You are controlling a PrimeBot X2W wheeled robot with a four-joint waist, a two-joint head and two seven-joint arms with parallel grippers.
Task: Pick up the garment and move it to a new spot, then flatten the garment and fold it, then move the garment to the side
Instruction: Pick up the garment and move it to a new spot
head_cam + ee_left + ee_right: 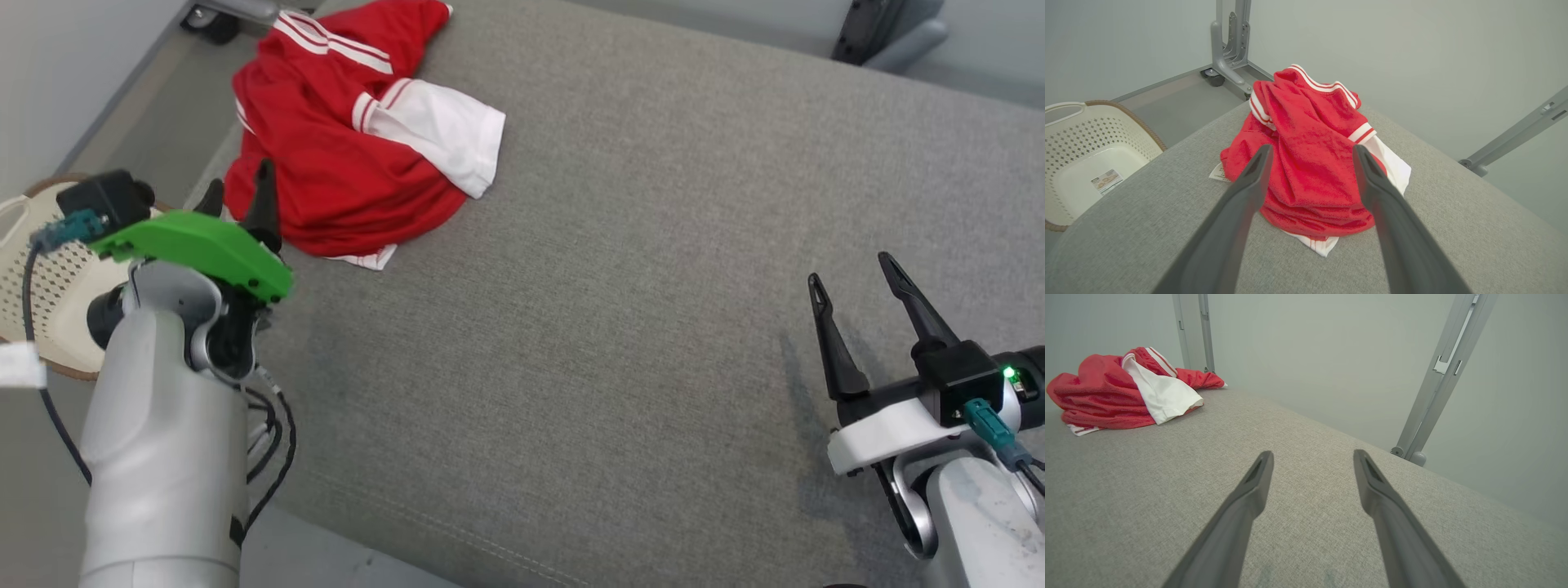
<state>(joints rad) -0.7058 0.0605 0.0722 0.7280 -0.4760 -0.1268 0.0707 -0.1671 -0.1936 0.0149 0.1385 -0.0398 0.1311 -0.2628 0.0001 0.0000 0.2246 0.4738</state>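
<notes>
The grey table (612,286) is carrying a crumpled red and white shirt (326,163) at its far left corner, with a white basket (41,278) standing beside its left edge. The left gripper (239,178) is hovering just beside the shirt and the right gripper (851,271) well apart from it, both with fingers (1249,192) wide and holding nothing.

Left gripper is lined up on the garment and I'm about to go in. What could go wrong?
1. The garment lies bunched at the table's far left corner. A push from the open left gripper might slide it off that corner.
2. It is piled in layers, so a pinch may catch only the top fold or the white sleeve and lift it tangled.
</notes>
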